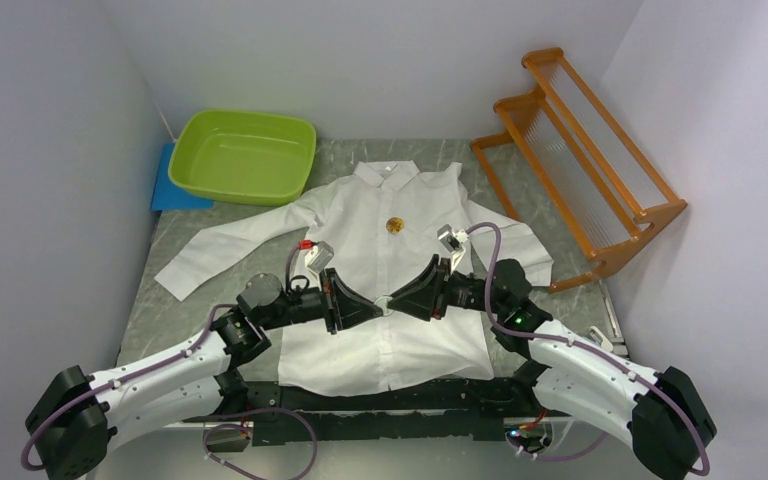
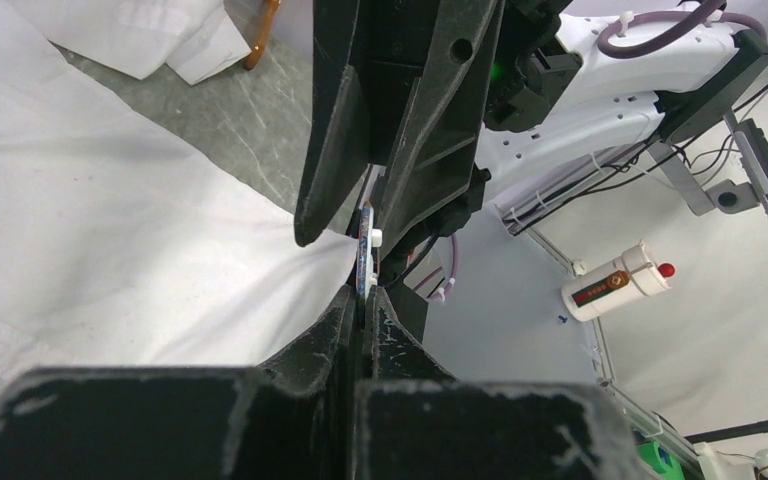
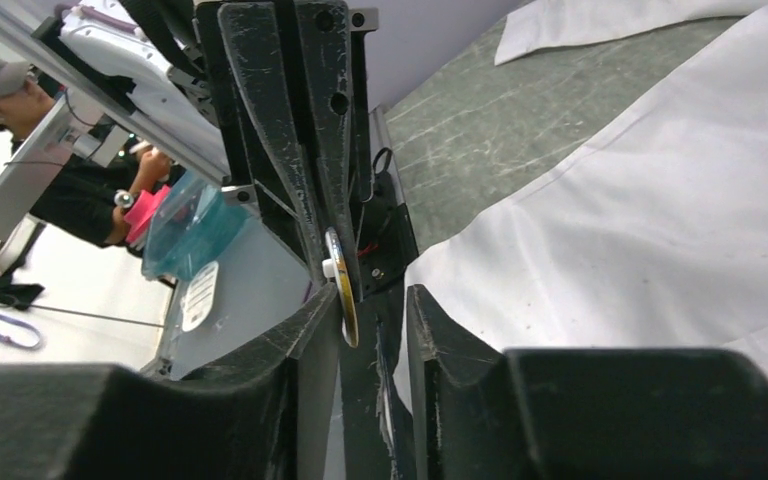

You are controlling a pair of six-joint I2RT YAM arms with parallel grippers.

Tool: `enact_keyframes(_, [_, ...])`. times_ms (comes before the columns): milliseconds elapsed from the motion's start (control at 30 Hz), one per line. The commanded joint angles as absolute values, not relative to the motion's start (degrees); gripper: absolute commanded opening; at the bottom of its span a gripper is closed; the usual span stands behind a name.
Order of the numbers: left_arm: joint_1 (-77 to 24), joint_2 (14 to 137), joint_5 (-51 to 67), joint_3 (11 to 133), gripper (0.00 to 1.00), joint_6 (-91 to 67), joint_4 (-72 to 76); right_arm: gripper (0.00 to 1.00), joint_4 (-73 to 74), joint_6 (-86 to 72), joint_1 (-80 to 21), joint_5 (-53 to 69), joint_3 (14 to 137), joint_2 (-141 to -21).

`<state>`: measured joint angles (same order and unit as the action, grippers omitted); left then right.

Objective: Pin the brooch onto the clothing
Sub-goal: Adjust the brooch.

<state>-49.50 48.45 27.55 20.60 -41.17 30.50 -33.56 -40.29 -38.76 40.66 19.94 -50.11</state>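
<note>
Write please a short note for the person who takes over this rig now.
Left claw: shut on the brooch, held edge-on above the shirt.
Right claw: open, its fingers either side of the brooch.
A round gold piece lies on the shirt's chest; pinned or not, I cannot tell.
Done: brooch picked up.
To do: pin the held brooch onto the shirt.

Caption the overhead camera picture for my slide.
Over a white button-front shirt spread flat, the left gripper and right gripper meet tip to tip; a round gold brooch sits on its chest.

White walls [image 1: 380,60], grey marbled tabletop [image 1: 185,228]
</note>
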Motion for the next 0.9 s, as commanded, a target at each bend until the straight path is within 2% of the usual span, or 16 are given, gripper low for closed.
enact_keyframes(0, [-49.7, 47.3, 28.9, 22.6, 0.03, -40.7, 32.4, 0.32, -38.2, -40.6, -39.0, 42.5, 20.6, -50.3])
enact_keyframes(333, [-49.7, 48.3, 29.4, 23.2, 0.03, -41.0, 32.9, 0.25, -24.1, -34.1, -40.3, 38.0, 24.8, -51.1])
enact_keyframes(533, [-49.7, 48.9, 29.4, 23.2, 0.03, -41.3, 33.0, 0.24, -15.2, -29.2, -42.4, 34.0, 28.0, -52.2])
enact_keyframes(667, [-49.7, 49.4, 29.0, 23.5, 0.03, -41.0, 32.1, 0.30, -11.7, -26.1, -44.7, 31.1, 29.7, -52.6])
enact_keyframes(867, [-49.7, 49.6, 27.7, 23.1, 0.03, -41.0, 31.2, 0.50, -9.4, -22.2, -47.8, 28.2, 30.3, -52.1])
